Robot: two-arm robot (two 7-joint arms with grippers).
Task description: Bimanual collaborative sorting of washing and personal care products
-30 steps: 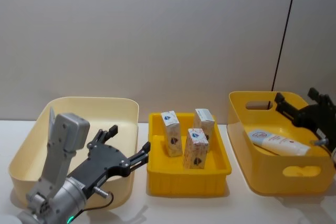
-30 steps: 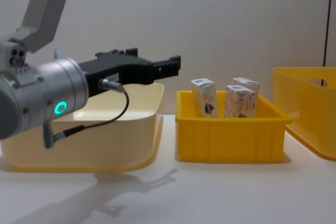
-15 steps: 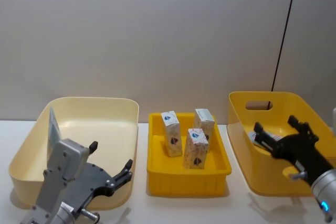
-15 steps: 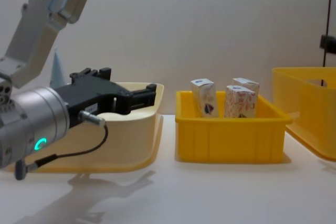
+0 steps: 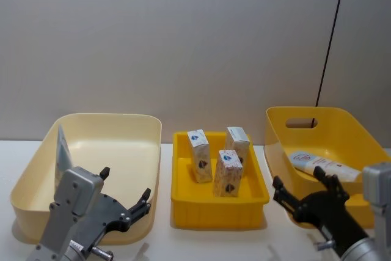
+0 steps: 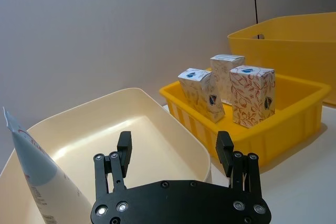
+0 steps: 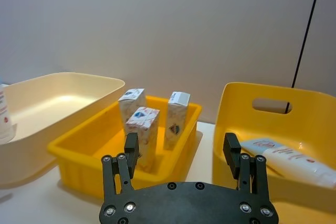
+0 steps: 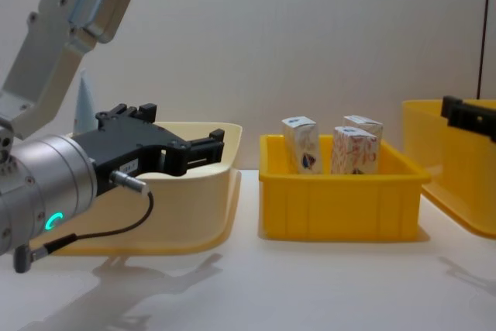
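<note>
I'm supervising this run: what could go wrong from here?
The cartons stand crowded in the yellow tray, one tilted; the open right pincer, if it reaches in, could topple a neighbour. The open left pincer hangs by the front rim of the cream bin; nudging it might tip the tube propped inside.
</note>
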